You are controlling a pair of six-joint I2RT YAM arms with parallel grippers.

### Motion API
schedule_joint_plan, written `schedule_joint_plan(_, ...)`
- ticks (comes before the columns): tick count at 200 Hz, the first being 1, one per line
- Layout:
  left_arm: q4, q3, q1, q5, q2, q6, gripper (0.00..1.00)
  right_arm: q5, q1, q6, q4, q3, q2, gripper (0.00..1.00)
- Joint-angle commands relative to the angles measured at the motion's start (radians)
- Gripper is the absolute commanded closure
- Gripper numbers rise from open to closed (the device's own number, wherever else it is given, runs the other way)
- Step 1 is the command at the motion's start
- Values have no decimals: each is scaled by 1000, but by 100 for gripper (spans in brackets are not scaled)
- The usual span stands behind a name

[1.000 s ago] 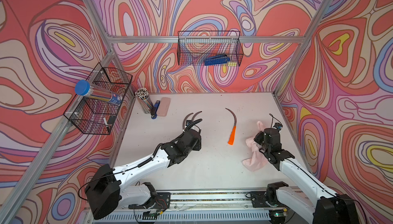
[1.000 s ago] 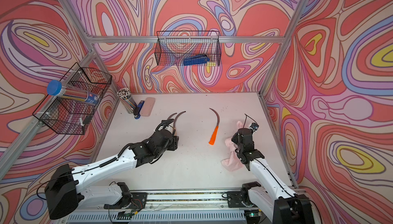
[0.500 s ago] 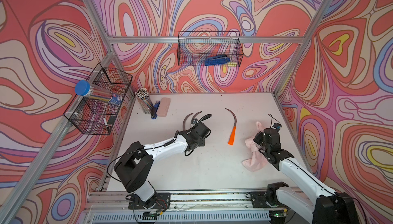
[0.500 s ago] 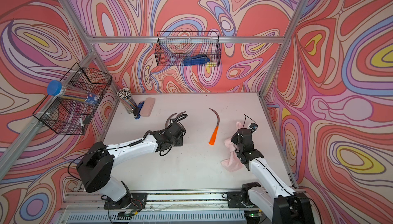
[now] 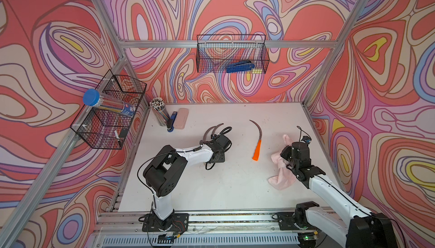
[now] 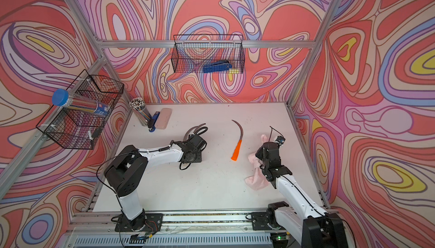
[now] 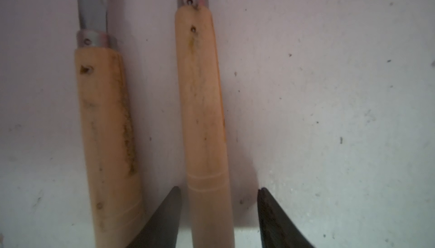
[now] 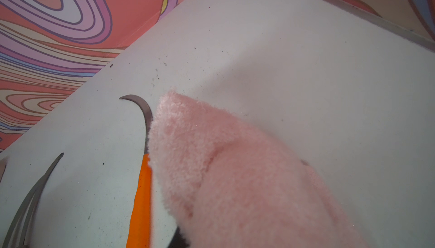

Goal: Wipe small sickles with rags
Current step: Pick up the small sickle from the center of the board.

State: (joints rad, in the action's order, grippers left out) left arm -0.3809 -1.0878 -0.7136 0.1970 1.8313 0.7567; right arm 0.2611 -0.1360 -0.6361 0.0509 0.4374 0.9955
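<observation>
My left pincer stands parted astride 1 pale-wood-handled dark-bladed sickle, my right pincer clenches the fluffy pink terry rag; next I'd close on that handle and lift.

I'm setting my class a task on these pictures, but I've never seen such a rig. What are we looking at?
Two white robot arms work at a white table. Two pictures look down on the whole scene from above, side by side. The other two come from a small camera on each arm's wrist. Three sickles lie on the table: an orange-handled sickle alone near the middle, and two wooden-handled sickles lying side by side. The left tool is open, with its dark fingers either side of one wooden handle, not yet gripping it. The right tool is shut on a fluffy pink rag.
</observation>
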Motion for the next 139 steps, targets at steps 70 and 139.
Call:
schedule_joint_plan(70, 11, 69, 3, -8, -41, 43, 53, -5, 3, 13, -30, -23, -21, 100)
schedule_joint_plan(139, -18, 43, 3, 56, -9, 46, 63, -11, 3, 13, -31, -20, -17, 100)
